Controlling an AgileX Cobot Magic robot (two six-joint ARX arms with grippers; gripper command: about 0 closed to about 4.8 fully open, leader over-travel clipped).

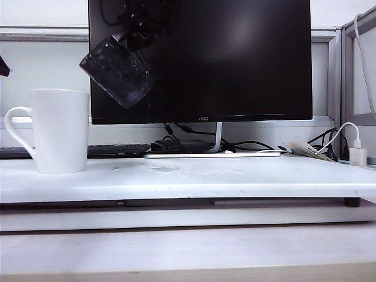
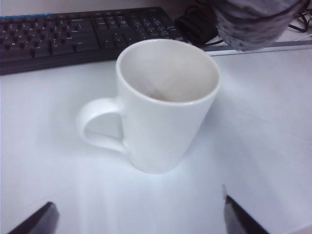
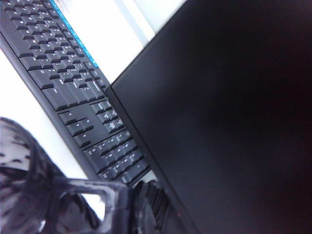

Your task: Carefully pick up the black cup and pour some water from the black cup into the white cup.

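**Black cup tilted in the air, not yet over the white one**

Nearest me is the bare white worktop (image 1: 194, 179). On it, toward my left, the white cup (image 1: 60, 130) stands upright with its handle turned outward; from the left wrist view its inside looks dry. My left tool (image 2: 139, 217) hovers just short of it, its dark tips spread wide with nothing between them.

Higher up and just beside that cup's rim, my right tool (image 1: 134, 29) is clamped on the black cup (image 1: 117, 69), which hangs well tilted in front of the monitor (image 1: 235, 59).

My worry: the black cup's mouth looks to sit off to one side of the white rim, so more tilt now could send water onto the worktop or toward the keyboard (image 2: 78, 31) behind. A thin handle grip could also slip.

I cannot make out the water, nor my right tool against the dark screen; its wrist view shows mostly the keyboard and monitor, with a blurred slice of the cup.
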